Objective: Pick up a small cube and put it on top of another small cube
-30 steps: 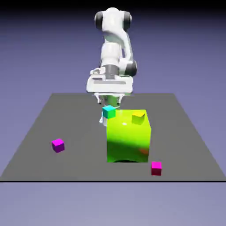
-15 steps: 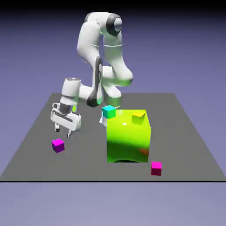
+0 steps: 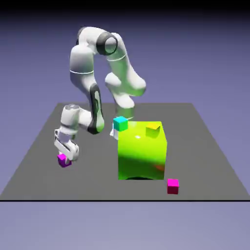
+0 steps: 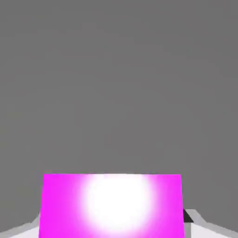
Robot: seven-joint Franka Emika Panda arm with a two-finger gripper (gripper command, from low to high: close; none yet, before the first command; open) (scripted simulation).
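End effector [image 3: 64,157] is down at the tiny purple-magenta small cube [image 3: 63,160], fingers clamped on it. In the hand view the cube [image 4: 111,206] fills the bottom middle, washed out by a bright glare spot, with a grey fingertip [image 4: 197,223] showing at each lower corner flush against its sides. Cube is sitting on the dark grey worktop [image 3: 39,141], near the worktop's edge on the exterior view's left, closer to the near edge than to the far edge.

White arm [image 3: 85,68] arcs over from the far edge and drops onto that spot.

Rest of the layout: big lime-green glossy cube [image 3: 142,151] around the worktop's middle, with a small yellow-green cube [image 3: 153,130] on its top face. Small cyan cube [image 3: 120,123] just beside the big cube's far upper corner; can't tell what it rests on. Small hot-pink cube [image 3: 173,185] on the worktop close to the near edge, just off the big cube's near corner on the exterior view's right, well apart from the end effector.
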